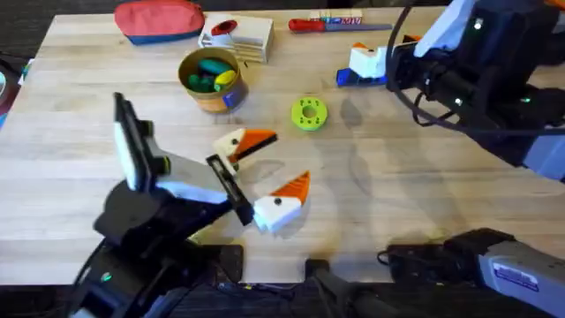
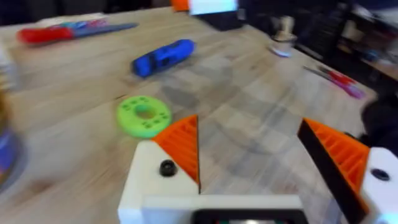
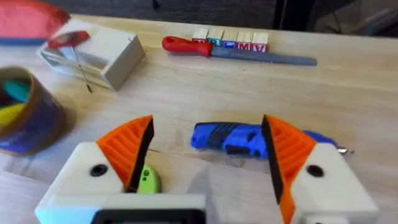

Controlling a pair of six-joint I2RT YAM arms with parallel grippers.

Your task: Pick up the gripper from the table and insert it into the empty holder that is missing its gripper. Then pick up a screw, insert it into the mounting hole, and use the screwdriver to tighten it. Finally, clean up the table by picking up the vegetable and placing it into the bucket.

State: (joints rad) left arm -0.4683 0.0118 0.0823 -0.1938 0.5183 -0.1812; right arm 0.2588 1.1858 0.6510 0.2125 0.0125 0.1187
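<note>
Left gripper [image 1: 256, 181]: two fingers spread, nothing between, over the table's [image 1: 397, 194] middle. Right gripper [image 3: 205, 155]: two fingers spread above one blue screwdriver [image 3: 233, 138] near the far right edge. One lime-green disc [image 1: 308, 113], central. One bucket [image 1: 210, 79], toys inside, toward the far edge. One red-handled screwdriver [image 1: 331, 25], far edge.

Screwdriver [image 3: 239, 139]: thick blue handle, lying flat on the far right of the table. Bucket [image 1: 212, 79]: round, tan-yellow, blue side mark, upright at far centre-left. Vegetable [image 1: 201, 82]: dark green, inside the bucket among other toys.
</note>
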